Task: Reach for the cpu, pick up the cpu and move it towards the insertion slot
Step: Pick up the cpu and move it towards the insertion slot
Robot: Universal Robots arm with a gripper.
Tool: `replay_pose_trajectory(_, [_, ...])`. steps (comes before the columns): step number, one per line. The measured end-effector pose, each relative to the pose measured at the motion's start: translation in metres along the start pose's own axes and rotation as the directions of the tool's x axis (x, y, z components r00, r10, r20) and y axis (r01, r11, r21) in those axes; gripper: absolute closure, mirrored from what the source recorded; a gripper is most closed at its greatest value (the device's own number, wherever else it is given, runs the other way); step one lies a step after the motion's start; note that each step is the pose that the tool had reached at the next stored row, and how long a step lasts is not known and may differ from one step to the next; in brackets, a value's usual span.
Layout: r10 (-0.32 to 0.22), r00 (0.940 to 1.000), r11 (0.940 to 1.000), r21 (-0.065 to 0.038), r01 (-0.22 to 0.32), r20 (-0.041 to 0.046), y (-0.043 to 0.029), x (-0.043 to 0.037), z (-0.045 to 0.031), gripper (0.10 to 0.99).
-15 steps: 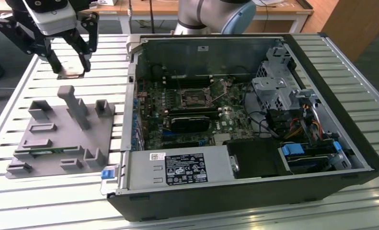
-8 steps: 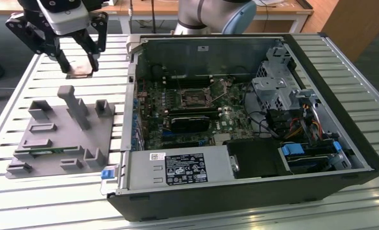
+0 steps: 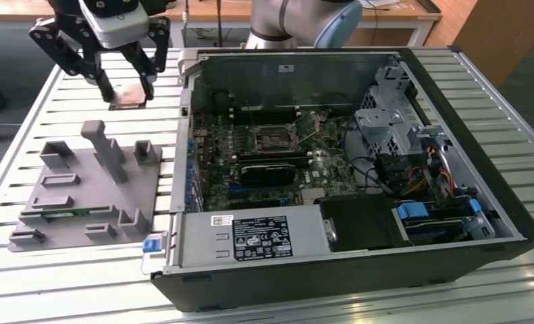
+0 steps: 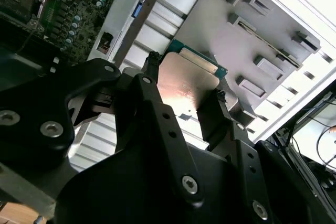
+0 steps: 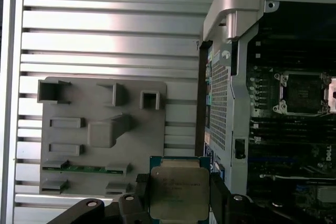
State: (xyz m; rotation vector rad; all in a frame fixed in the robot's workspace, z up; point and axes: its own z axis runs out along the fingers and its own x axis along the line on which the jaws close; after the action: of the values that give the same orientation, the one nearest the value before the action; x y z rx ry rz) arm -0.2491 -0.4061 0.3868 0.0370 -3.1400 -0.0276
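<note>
cpu [image 5: 179, 192] | clamped in pincer [image 3: 128, 94] | lifted above slatted table [image 3: 276, 297]

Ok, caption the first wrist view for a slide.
Gripper holding the cpu above the slatted table, grey fixture beside it, open computer case with the insertion slot nearby.

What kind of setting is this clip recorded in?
Most likely a robotics lab bench for computer assembly: an open desktop computer case lies on a slatted aluminium table, beside a grey fixture, while the gripper holds the cpu.
</note>
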Motion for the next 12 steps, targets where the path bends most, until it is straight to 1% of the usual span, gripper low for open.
replay_pose_trajectory(12, [0.000,1.0000,1.0000,0.000,0.000,-0.0001,0.0042,-0.0362,0.0000,0.541])
